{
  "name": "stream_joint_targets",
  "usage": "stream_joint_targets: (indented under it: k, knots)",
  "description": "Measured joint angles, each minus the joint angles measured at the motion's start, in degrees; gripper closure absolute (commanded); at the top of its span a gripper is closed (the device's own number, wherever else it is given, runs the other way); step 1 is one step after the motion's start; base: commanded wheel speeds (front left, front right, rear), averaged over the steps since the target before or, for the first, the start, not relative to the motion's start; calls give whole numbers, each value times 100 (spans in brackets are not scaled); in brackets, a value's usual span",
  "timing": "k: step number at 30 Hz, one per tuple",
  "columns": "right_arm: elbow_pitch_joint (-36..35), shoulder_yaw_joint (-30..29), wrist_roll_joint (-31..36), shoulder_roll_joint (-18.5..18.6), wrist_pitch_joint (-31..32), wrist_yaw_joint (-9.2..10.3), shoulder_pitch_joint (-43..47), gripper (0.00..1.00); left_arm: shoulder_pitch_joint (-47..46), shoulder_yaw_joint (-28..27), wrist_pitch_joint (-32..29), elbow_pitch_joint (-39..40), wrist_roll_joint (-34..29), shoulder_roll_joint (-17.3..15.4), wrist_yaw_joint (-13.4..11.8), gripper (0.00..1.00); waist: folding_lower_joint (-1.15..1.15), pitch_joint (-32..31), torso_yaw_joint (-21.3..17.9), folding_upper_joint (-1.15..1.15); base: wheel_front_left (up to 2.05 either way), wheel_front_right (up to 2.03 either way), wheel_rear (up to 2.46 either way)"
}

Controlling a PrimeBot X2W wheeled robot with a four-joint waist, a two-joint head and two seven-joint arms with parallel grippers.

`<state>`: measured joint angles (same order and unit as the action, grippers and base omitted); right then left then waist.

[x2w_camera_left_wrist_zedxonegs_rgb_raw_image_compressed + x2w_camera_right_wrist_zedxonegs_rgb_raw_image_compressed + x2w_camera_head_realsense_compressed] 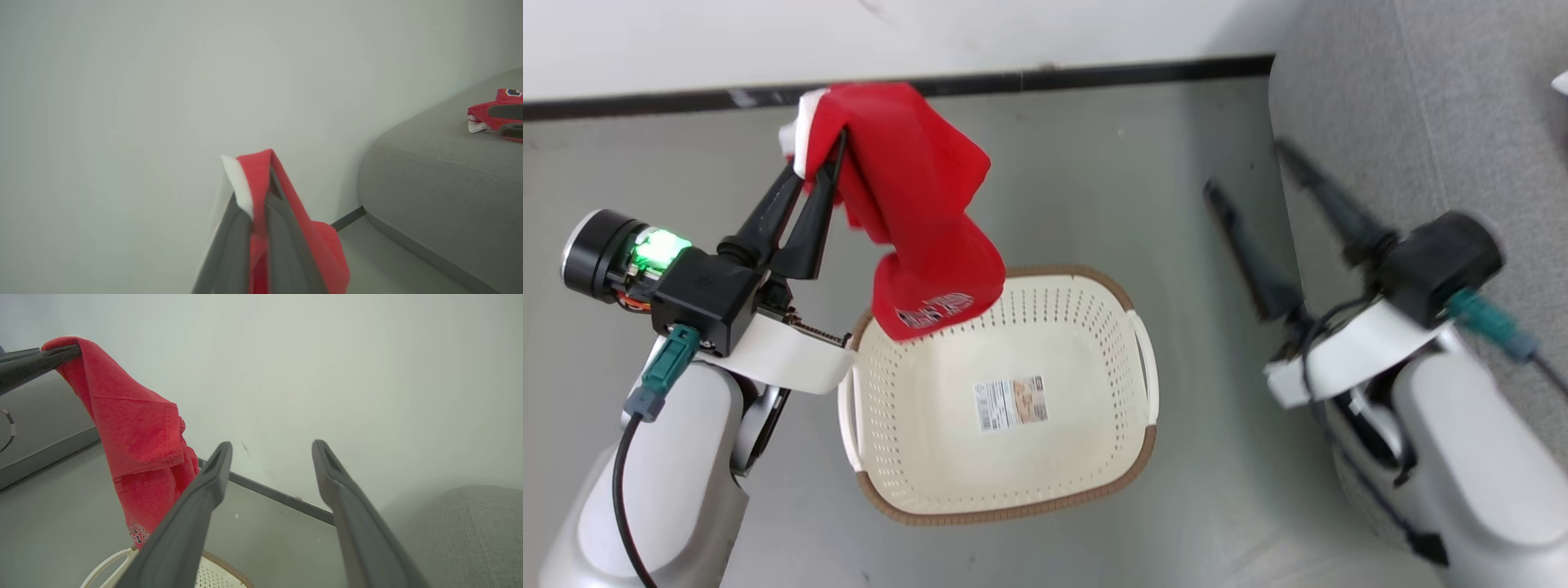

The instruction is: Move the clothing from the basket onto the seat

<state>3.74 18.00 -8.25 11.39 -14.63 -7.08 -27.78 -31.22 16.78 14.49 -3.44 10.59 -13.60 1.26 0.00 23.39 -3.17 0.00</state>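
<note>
One red shirt [915,204] hangs from my left jaws, which are clamped tight on its top edge, near the white trim. I hold it up high so that its low end, the part with the dark print, comes free of the basket [1013,513] and does not drag on the rim. That end hangs just over the basket's back left corner. Inside the basket I see nothing but the paper label [1010,403] on its bottom, so I think this is the last piece to carry. My right jaws are wide apart and hold nothing. They move by the edge of the sofa [1405,98], well apart from the shirt. In the left wrist view, another red piece [486,114] lies on the sofa. That is where this one must go too. Next I think I must bring my right jaws to the shirt, close them on it, and only then let go with my left.
</note>
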Motion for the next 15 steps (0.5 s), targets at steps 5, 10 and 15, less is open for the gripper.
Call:
stream_joint_targets:
  k: [5, 10, 15]
  knots:
    - [175, 505, -142, -9, 0, 0, 292, 0, 19, 108, 0, 53, 15, -10, 94, 100, 0, -383, 66, 0, 0, 0, 0]
    - [316, 1058, -309, -51, 0, 0, 469, 0, 20, 285, -105, 89, 13, 3, 149, 100, 0, -743, 125, 0, 0, 0, 0]
    - [390, 1637, -444, -165, 0, 0, 637, 0, 24, 468, -325, 149, -3, 37, 219, 100, 0, -1074, 185, 0, 0, 0, 0]
